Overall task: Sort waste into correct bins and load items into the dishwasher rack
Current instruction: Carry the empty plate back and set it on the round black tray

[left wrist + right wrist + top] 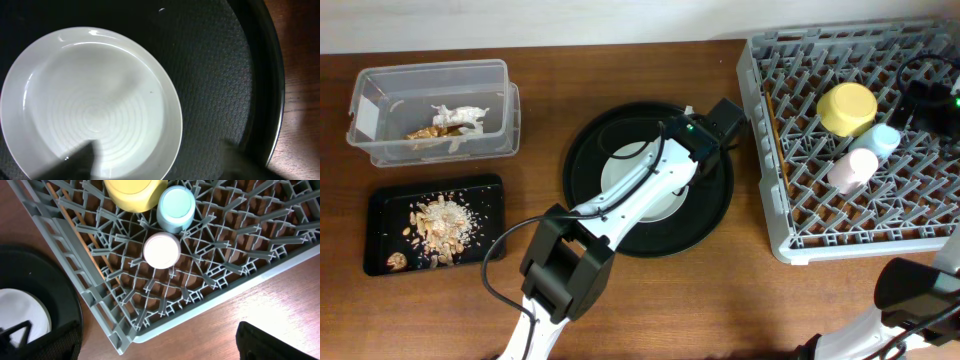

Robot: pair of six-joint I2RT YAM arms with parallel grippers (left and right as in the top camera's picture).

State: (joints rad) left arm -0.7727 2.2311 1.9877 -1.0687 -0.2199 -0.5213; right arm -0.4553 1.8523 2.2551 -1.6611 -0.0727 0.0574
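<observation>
far to the left of the left gripper's [160,162] fingers [82,162], a clear box [380,80] holds crumpled white paper [463,114] and brown wrappers [423,131]. nearer the robot, a shallow black tray [380,255] carries flaky food scraps [440,225].

those left fingers stand apart and grip nothing. one hangs over the near edge of the pale plate [95,95], the other over the round black tray [215,75] just beside the plate's rim. the plate lies flat on that tray, below the fingers.

to the right of them sits the grey rack [840,245]. chopsticks [85,235] lie along its left wall, and the yellow bowl [847,108], blue cup [885,140] and pink cup [857,168] stand close together inside.

the right gripper [157,330] hangs over the rack. its fingers [40,340] are spread wide and empty. the pink cup is straight ahead of them, with the blue cup and bowl beyond it.
</observation>
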